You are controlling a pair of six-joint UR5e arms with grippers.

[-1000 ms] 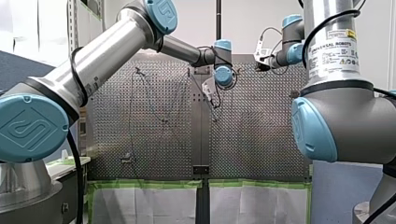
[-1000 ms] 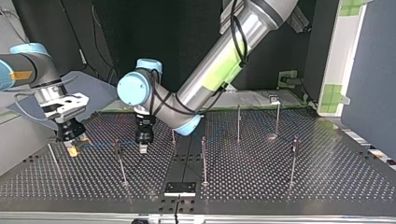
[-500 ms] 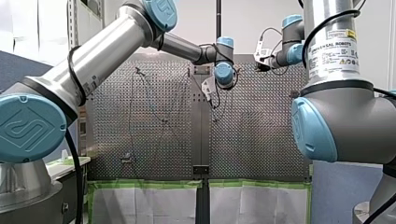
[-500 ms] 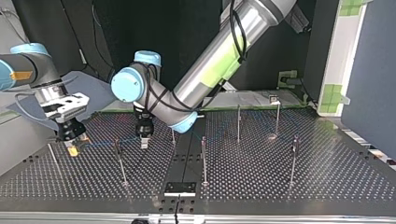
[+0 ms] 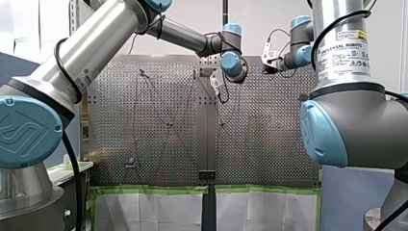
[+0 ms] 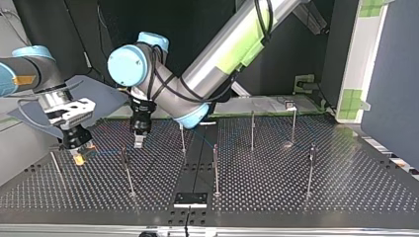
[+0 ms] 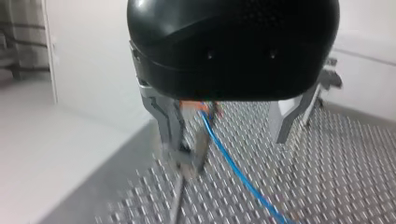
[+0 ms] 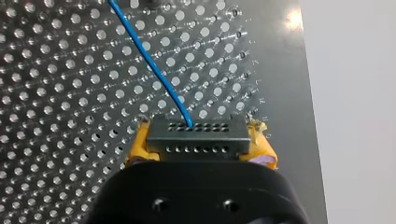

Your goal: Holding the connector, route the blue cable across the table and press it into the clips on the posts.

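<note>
My right gripper [image 8: 200, 148] is shut on the black connector [image 8: 196, 133], which sits between its yellow pads low over the perforated table [image 6: 296, 197]. The blue cable [image 8: 149, 63] leaves the connector's face and runs off across the holes. In the top view my right gripper [image 6: 77, 154] is at the left and the cable [image 6: 106, 152] stretches toward a thin post [image 6: 127, 173]. My left gripper [image 6: 139, 143] hangs above the table behind that post. Its metal fingers [image 7: 170, 126] stand open and hold nothing, with the cable [image 7: 233, 170] passing below and between them.
Several thin posts stand on the table: one [image 6: 216, 170] near the middle and others [image 6: 252, 131] [image 6: 311, 168] toward the top view's right. A black plate [image 6: 190, 199] lies at the near edge. A dark seam runs down the table's middle.
My left gripper has opened, risen off the cable and moved toward the top view's left and back. My right gripper stays put with the connector.
</note>
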